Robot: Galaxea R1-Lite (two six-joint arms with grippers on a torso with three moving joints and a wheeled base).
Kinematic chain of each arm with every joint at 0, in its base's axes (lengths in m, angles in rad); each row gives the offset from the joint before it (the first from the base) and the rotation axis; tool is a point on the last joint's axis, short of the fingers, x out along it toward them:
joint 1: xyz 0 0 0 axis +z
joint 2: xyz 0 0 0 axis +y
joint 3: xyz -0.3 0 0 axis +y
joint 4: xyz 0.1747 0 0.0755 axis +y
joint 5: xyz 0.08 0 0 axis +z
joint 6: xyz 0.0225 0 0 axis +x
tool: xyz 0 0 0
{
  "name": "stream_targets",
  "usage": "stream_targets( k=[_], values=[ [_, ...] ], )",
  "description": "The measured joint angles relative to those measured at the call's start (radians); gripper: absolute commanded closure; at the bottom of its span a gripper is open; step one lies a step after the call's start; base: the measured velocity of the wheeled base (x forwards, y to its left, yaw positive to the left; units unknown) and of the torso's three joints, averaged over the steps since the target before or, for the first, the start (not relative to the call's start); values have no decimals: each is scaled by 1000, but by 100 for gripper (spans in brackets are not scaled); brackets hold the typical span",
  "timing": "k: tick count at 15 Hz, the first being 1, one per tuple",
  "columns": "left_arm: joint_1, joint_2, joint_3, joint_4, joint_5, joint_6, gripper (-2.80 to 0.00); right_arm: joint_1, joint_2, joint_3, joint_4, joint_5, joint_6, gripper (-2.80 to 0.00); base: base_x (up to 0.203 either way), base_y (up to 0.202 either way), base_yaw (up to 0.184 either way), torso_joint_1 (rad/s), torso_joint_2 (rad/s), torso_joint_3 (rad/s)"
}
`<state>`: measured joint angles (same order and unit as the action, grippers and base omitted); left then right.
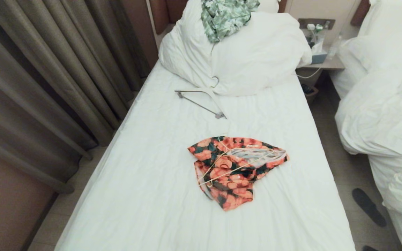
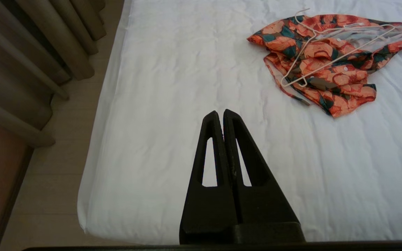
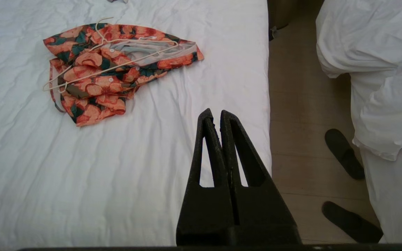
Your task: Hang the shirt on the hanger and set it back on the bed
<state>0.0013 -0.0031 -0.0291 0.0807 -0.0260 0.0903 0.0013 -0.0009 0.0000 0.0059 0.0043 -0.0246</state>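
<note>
End effectors [image 2: 221, 113] two, hangers [image 1: 234, 161] two

Bed before me [image 1: 145, 195]: smooth white sheet.
On it, middle: crumpled shirt [image 1: 234, 183], hanger [image 1: 222, 170] atop.
Farther up: grey-white hanger [image 1: 201, 101], touching pillow [image 1: 257, 59].
</note>
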Motion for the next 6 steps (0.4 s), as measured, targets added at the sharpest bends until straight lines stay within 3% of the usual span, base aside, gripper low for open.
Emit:
stream_targets(
  k=[6],
  values=[
    [0, 0, 0, 0, 0, 0, 0, 0, 0, 0, -1, 1, -8, 0, 0, 0, 0, 0, 0, 0]
  ],
)
